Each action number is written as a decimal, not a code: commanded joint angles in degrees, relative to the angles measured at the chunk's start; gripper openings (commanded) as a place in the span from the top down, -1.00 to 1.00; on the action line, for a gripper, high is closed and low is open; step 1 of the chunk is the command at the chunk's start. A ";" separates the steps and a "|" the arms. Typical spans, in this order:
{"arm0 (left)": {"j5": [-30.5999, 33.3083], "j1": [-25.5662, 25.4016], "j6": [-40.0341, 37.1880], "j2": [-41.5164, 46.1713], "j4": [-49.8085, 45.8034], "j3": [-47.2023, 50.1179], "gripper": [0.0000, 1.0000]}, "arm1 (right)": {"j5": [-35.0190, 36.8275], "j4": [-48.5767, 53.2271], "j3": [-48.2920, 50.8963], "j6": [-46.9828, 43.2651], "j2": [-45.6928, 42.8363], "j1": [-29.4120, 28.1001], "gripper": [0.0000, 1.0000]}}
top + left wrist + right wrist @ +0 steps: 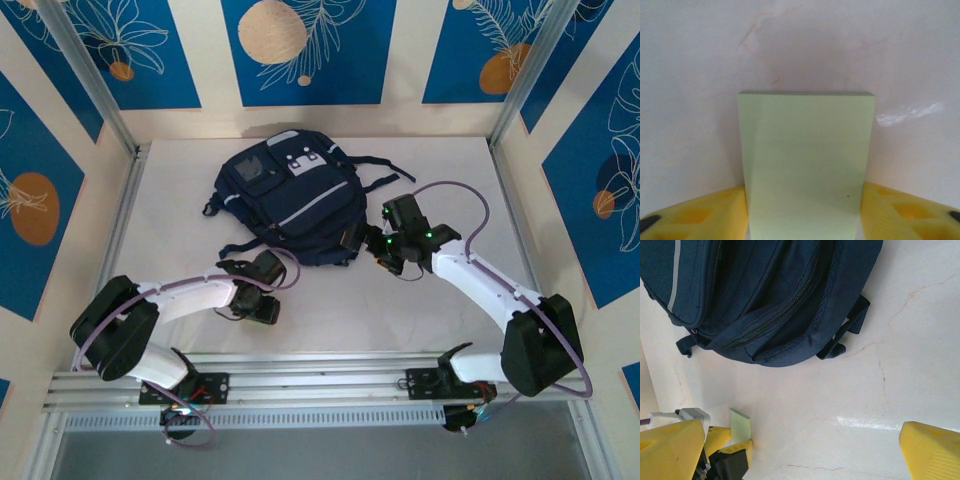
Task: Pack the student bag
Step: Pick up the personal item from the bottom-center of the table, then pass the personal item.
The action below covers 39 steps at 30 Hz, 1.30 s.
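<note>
The student bag (290, 195) is a dark navy backpack with grey trim lying flat at the back middle of the white table (170, 200). Its zipped lower edge (765, 290) shows in the right wrist view. My left gripper (262, 292) sits low on the table in front of the bag. Its yellow fingers (705, 215) straddle a pale green pad (805, 145) standing on edge, so the left gripper (804, 205) is closing on it. The same pad (740, 422) shows in the right wrist view. My right gripper (385, 250) hovers by the bag's right corner. The right gripper (800, 455) is open, holding nothing.
Loose black straps (845, 337) trail from the bag's right side onto the table. Aluminium posts (90, 85) and blue patterned walls close in the left, back and right. A metal rail (320, 375) runs along the near edge between the arm bases.
</note>
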State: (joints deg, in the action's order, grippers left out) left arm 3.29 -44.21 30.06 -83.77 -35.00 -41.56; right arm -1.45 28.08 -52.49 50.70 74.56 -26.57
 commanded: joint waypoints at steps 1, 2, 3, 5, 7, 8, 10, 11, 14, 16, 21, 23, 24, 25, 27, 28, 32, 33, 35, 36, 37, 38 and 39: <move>-1.71 -1.16 0.16 -3.52 3.56 2.23 0.04 | 0.79 0.89 1.24 0.89 -1.36 0.16 -0.99; -1.58 -1.15 0.17 -3.19 3.19 1.96 0.07 | 0.73 0.78 1.32 0.89 -1.31 0.24 -1.00; -1.46 -1.11 0.13 -2.77 2.59 1.42 0.10 | 0.67 0.70 1.34 0.84 -1.25 0.28 -1.00; -1.19 -1.15 0.00 -1.68 1.21 -0.03 0.15 | 0.08 0.38 1.25 0.46 -0.98 0.29 -0.99; -0.63 -1.14 -0.47 -0.19 -0.69 -2.18 0.16 | -0.97 -0.24 0.94 -0.59 -0.73 0.29 -0.99; -0.28 -1.11 -0.66 0.48 -1.65 -3.39 0.17 | -1.65 -0.50 0.66 -1.20 -0.58 0.41 -0.99; 0.18 -1.15 -1.60 2.18 -3.22 -6.40 0.17 | -3.63 -1.37 -0.01 -2.83 -0.30 0.46 -0.96; -0.23 -1.12 -2.33 2.81 -3.48 -7.69 0.18 | -5.07 -2.14 -0.23 -3.62 -0.28 0.55 -0.92; -3.83 -1.11 -6.13 4.19 -2.94 -12.05 0.17 | -11.12 -5.31 -1.07 -6.38 -0.10 1.11 -0.77; -7.00 -1.09 -8.76 4.47 -1.99 -14.58 0.17 | -15.52 -7.81 -1.39 -7.57 0.20 1.59 -0.61; -12.86 -1.05 -12.61 4.25 0.70 -19.57 0.17 | -24.26 -14.80 -1.18 -7.60 0.90 1.96 -0.45; -15.09 -1.04 -13.07 3.89 2.08 -20.48 0.17 | -26.66 -17.04 -0.87 -7.09 1.34 1.94 -0.42; -16.24 -1.05 -13.16 3.62 2.74 -20.78 0.17 | -27.60 -18.11 -0.62 -6.79 1.65 1.87 -0.40; -17.06 -1.06 -13.12 3.40 3.27 -21.05 0.17 | -28.12 -18.76 -0.39 -6.67 1.72 1.87 -0.40; -18.49 -1.05 -12.76 3.09 4.38 -21.36 0.17 | -28.85 -20.08 0.33 -6.41 2.16 1.78 -0.36; -18.84 -1.05 -12.51 2.95 4.71 -21.50 0.17 | -28.99 -20.45 0.68 -6.18 2.27 1.78 -0.33; -19.85 -1.01 -11.50 2.69 6.23 -21.95 0.17 | -31.22 -24.36 2.77 -4.65 2.80 1.73 -0.19; -20.05 -1.06 -11.37 2.56 6.57 -22.15 0.17 | -31.69 -25.37 3.23 -4.26 2.93 1.63 -0.14; -20.16 -1.06 -10.93 2.34 7.15 -22.50 0.17 | -32.26 -26.56 3.72 -3.77 3.36 1.39 -0.08; -20.09 -0.99 -10.67 2.23 7.38 -22.64 0.17 | -32.59 -26.83 3.87 -3.72 3.61 1.13 -0.06; -20.01 -1.06 -10.40 2.20 7.67 -22.75 0.17 | -32.77 -26.98 3.80 -3.81 3.92 0.95 -0.04; -19.94 -1.06 -10.06 2.21 8.25 -22.76 0.17 | -32.90 -27.09 3.80 -3.90 4.26 0.58 -0.02; -19.90 -1.06 -9.66 2.20 8.88 -22.69 0.17 | -33.12 -27.26 3.85 -3.92 4.62 0.32 0.01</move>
State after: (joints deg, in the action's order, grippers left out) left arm -15.03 -44.75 19.38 -81.12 -28.67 -62.50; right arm -31.62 3.11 -49.32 46.52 78.04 -25.39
